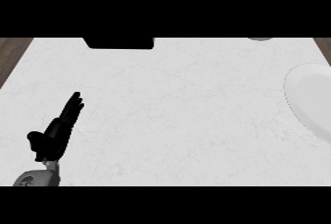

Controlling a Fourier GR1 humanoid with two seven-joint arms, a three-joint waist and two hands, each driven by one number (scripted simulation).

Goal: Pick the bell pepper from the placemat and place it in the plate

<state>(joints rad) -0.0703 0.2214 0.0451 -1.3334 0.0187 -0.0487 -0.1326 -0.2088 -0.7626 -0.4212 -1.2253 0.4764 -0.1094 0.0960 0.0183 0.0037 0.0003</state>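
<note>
Nearest to you, at the lower left, your left hand (57, 131) comes up off its grey forearm (39, 178), which pokes in from the bottom edge. The fingers run straight and lie pressed together, pointing up and a touch to the right, with the thumb sticking out to the left lower down. It holds nothing and shows over bare counter, near the left side, fingers up and resting.

Now the bell pepper: you will not find it anywhere in the head view, so I cannot tell you where it sits. The same goes for a placemat of any clear kind; the only candidate is a black flat shape (119, 43) cut off by the top edge, left of centre, and I cannot tell what it is.

The plate (311, 98) is there for you on the right, a white round form running off the right edge, so only its left rim and part of its face show. Nothing lies on the part you can see. It is well apart from your left hand, with the width of the counter between them.

Above the plate, at the top edge, a small pale grey object (260, 39) peeks in, too cropped to name.

All of this rests on the white marbled counter (174, 113), with strips of brown wood (13, 54) showing past its top corners.
</note>
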